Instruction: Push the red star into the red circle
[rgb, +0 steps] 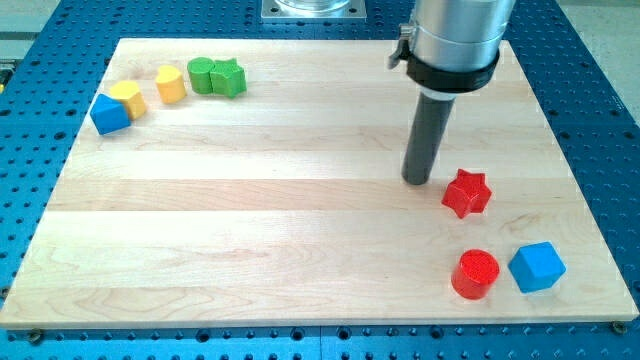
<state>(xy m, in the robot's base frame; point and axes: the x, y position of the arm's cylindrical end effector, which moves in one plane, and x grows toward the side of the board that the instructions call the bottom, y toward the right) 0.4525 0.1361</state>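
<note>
- Camera view, the board: a pale wooden board (250, 220) lies on a blue perforated table (600, 150). My arm comes down from the view's top right as a silver cylinder with a dark collar, ending in a straight dark rod.
- Camera view, my tip (417, 181): it rests on the wood just up and to the view's left of the red star (467, 193), near it, with a thin strip of board showing between them. There is no gripper on this arm, so nothing opens, closes or clamps; the rod only shoves.
- Camera view, the task's things: the red star sits right of centre. The red circle (475, 274) stands near the view's bottom edge, below the star and slightly to the right, apart from it. A blue cube (537, 267) sits just beside the circle on the right.
- Camera view, why the tip is there: being mainly on the star's left side, it is not placed for a push down the view. I judge the contact should shift more to the star's top, or the star may slide right toward the cube.
- Camera view, the rest: at top left, well apart, lie a blue block (110, 114), two yellow blocks (128, 97) (171, 84), a green cylinder (202, 75) and a green star (229, 77).
</note>
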